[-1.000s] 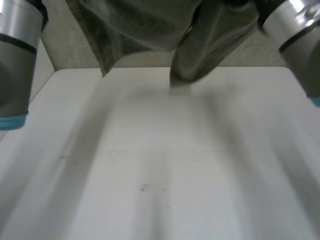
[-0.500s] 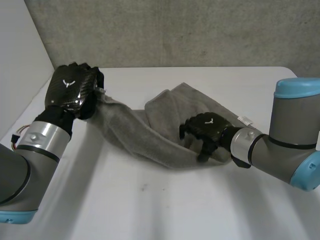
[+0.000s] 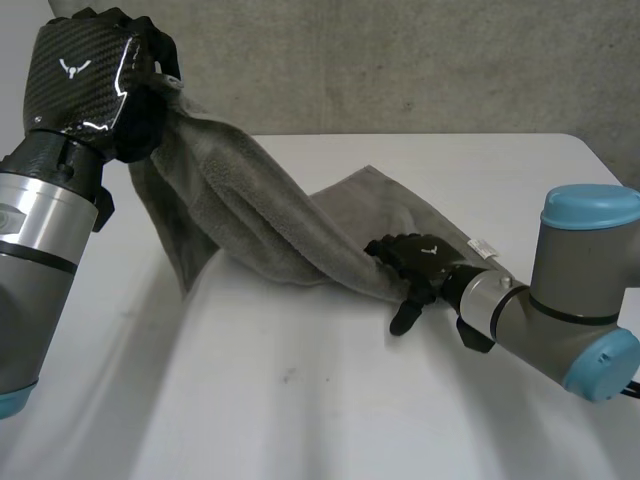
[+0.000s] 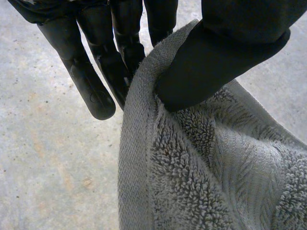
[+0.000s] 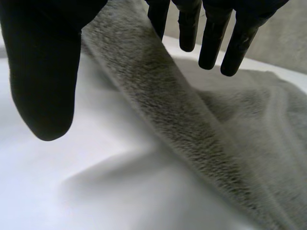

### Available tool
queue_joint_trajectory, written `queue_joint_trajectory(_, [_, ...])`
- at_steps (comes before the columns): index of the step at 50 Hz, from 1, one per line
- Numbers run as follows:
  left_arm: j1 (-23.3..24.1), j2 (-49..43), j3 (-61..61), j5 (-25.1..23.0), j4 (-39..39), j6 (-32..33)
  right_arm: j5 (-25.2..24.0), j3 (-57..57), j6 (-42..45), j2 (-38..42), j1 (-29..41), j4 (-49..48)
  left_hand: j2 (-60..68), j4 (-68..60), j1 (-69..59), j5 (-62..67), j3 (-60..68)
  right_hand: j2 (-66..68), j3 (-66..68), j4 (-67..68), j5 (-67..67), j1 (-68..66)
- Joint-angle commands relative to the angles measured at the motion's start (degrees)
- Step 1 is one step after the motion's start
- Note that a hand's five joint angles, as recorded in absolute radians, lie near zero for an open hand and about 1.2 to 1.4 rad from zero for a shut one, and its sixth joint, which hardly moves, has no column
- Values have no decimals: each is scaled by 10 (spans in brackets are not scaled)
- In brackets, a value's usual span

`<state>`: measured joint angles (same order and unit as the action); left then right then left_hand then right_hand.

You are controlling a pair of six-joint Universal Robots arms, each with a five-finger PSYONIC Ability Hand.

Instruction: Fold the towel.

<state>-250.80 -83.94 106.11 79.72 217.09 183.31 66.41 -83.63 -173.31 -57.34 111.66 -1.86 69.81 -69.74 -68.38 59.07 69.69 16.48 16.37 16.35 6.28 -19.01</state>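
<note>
Head view: a grey terry-cloth towel (image 3: pixel 270 220) stretches slantwise between the two black hands over the white tabletop (image 3: pixel 300 400), with a grey concrete wall (image 3: pixel 400 60) behind the far edge.

The left hand (image 3: pixel 95 75) is high above the far left corner of the tabletop, its back toward the camera. It grips one end of the towel. From this grip a short fold hangs down toward the left edge, and a thick twisted band slopes down to the middle of the tabletop. There the towel spreads flat toward the far right, and a small white label (image 3: pixel 483 245) shows at its right border.

The right hand (image 3: pixel 415 262) rests low on the towel's near edge at the middle of the tabletop, fingers extended and one fingertip drooping past the cloth onto the bare table.

Left wrist view: the thumb of the left hand (image 4: pixel 225 52) presses the hemmed edge of the towel (image 4: pixel 201 167) against the fingers (image 4: pixel 91 76), a firm pinch.

Right wrist view: the right hand (image 5: pixel 43 72) is unclenched. Its straight fingers (image 5: pixel 213 38) hover over the towel (image 5: pixel 192 129), whose thick edge runs between them and the thumb. The thumb hangs over bare tabletop (image 5: pixel 72 191), apart from the cloth.
</note>
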Motion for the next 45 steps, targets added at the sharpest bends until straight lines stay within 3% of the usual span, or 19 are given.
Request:
queue_joint_trajectory(1, [-15,14,8,-1,0,0,20,41,0,31,-18,-16,102,-103,-116,109,103,77,78,79,79,-52])
queue_joint_trajectory(14, [-44,30,2,-3,0,-37,21,76,-1,85,-42,-16,102,-103,-116,109,103,168,169,169,170,-143])
queue_joint_trajectory(17, [-51,31,2,-3,0,-38,21,79,-2,86,-46,-16,102,-103,-116,109,103,279,280,281,281,-254])
queue_joint_trajectory(19, [-55,31,2,-4,0,-38,21,82,-3,81,-54,-16,102,-103,-116,109,103,570,571,572,572,-545])
queue_joint_trajectory(21, [-58,30,2,-4,0,-38,21,82,-4,75,-62,-16,102,-103,-116,109,103,635,636,636,637,-609])
queue_joint_trajectory(30, [-76,26,5,-4,1,-39,24,88,-7,-9,-114,-15,102,-103,-116,109,103,635,636,637,637,-610])
queue_joint_trajectory(36, [-78,26,0,-4,1,-39,21,120,-3,-124,-138,-14,102,-103,-116,109,103,635,636,637,637,-610])
queue_joint_trajectory(38, [-77,26,-1,-4,1,-39,14,142,4,-201,-148,-10,102,-103,-116,109,103,635,636,637,637,-610])
queue_joint_trajectory(41, [-76,26,-4,-4,1,-39,7,158,5,-232,-154,-5,102,-103,-116,109,103,635,636,637,637,-610])
queue_joint_trajectory(45, [-73,26,-5,-4,1,-41,-36,198,7,-260,-170,70,102,-103,-116,109,103,635,636,637,637,-610])
